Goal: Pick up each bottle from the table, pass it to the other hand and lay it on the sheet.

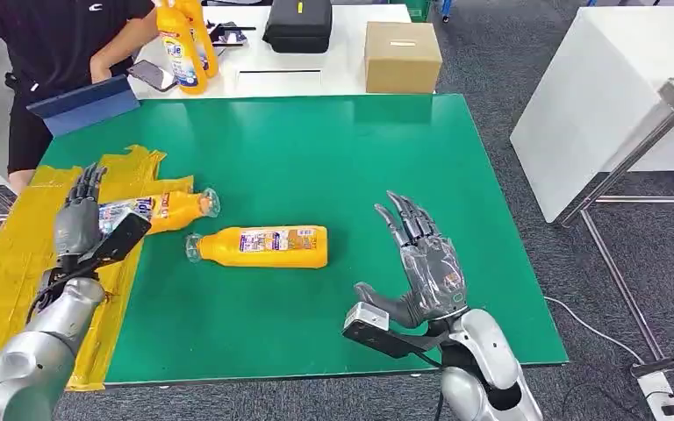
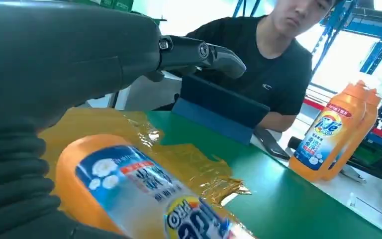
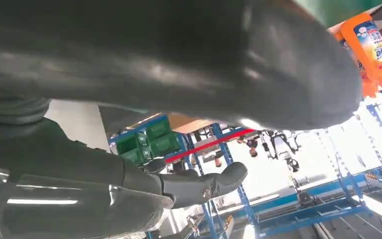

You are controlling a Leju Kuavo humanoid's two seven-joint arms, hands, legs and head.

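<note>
Hard to read the left hand (image 1: 77, 224): seen from behind over the yellow sheet (image 1: 4, 263), fingers stretched forward, palm side hidden, so cannot tell whether anything is gripped. Partly masked behind that hand, one bottle (image 1: 162, 210) lying on its side at the sheet's edge, cap end towards the middle of the green tabletop (image 1: 316, 158). In the left wrist view, same bottle (image 2: 134, 194) blurred and cut off, close under the hand (image 2: 54, 74). Second bottle (image 1: 263, 246) flat on the green, between both hands, touching neither. Right hand (image 1: 421, 263) released, fingers spread, back of the hand in view, well apart from it. Two upright bottles (image 1: 184, 44) beyond, by a person (image 1: 53, 44).
</note>
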